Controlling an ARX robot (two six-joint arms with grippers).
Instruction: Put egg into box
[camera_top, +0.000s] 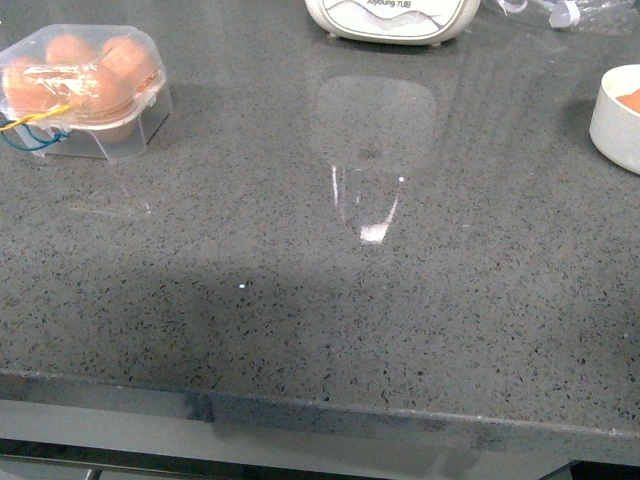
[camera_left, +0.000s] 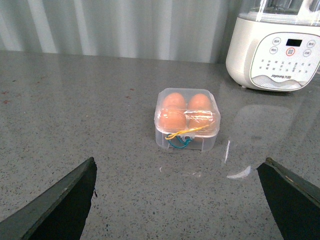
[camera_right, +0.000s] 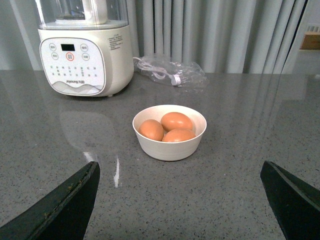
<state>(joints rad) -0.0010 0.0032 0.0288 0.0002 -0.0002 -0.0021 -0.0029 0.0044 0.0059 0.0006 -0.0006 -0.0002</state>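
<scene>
A grey speckled bench (camera_top: 320, 300) is filling the front view. The box (camera_top: 85, 90) is sitting at the upper left, lid shut over four eggs, seemingly full. Three brown eggs, including the egg (camera_right: 176, 121), are waiting in a white bowl (camera_right: 170, 147) at the right edge. Both the left claw (camera_left: 177, 200) and the right claw (camera_right: 180, 200) are gaping wide, gripping nothing. A white blender (camera_top: 392, 20) is standing behind, obstructing nothing.

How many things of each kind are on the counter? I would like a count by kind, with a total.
Eggs in the box: 4
Eggs in the white bowl: 3
Clear egg box: 1
White bowl: 1
White appliance: 1
Plastic bag with cable: 1
Total: 11
</scene>
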